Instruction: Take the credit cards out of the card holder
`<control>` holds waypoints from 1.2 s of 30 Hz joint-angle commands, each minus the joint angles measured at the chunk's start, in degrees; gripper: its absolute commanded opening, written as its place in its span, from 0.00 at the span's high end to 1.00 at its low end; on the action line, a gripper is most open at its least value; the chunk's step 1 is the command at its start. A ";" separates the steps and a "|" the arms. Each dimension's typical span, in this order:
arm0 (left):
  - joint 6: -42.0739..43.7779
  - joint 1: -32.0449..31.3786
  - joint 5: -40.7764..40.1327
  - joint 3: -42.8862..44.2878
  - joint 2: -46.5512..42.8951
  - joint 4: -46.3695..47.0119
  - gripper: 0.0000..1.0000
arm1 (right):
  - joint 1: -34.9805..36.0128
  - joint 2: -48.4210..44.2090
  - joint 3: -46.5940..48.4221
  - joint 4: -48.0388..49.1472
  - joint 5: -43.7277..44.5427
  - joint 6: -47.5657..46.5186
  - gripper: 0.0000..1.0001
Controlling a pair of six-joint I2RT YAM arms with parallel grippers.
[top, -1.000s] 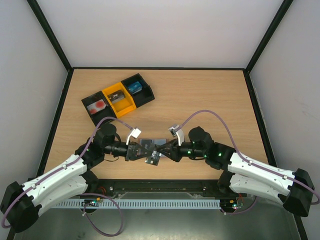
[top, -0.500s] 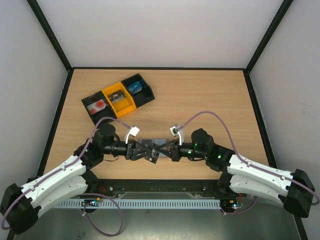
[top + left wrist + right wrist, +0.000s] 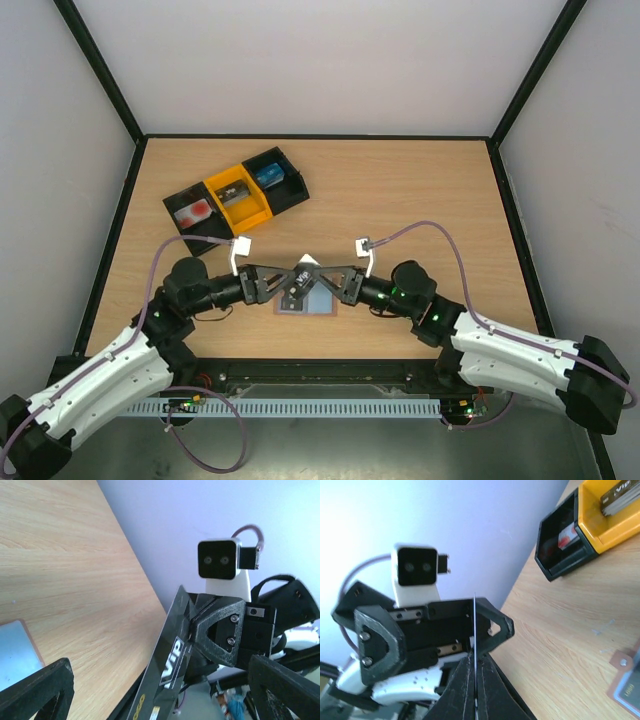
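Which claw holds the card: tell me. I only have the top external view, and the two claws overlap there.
Observer: The right claw. Its wrist view shows its fingertips shut on the VIP credit card, seen edge-on.
Operator: Confirm that the left claw is clear of the card.
Observer: It is. In the left wrist view the left claw stands wide open, and its fingers sit apart from the card on both sides.
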 commanded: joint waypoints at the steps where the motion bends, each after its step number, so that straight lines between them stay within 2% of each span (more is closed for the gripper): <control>1: -7.19 -0.03 -4.72 -3.53 -3.04 6.94 0.04 | -0.16 0.94 -2.65 13.20 6.49 8.68 0.98; 10: -13.91 -0.05 -6.93 -5.88 -3.13 16.87 0.09 | -0.17 6.64 -6.05 27.78 12.41 20.71 0.98; 14: -17.19 -0.11 -10.03 -6.41 -1.37 18.24 0.15 | -0.17 8.71 -6.90 31.49 15.62 24.52 0.98; 18: -19.46 -0.12 -10.35 -6.77 1.01 21.28 0.21 | -0.13 9.54 -6.33 31.81 17.33 25.50 0.98; 26: -21.03 -0.12 -11.17 -6.74 4.14 24.54 0.47 | -0.08 11.06 -5.44 29.38 19.12 26.83 0.98; 36: -21.99 -0.12 -10.10 -7.00 8.55 28.44 0.59 | 0.27 15.36 -6.62 35.27 18.58 29.65 0.98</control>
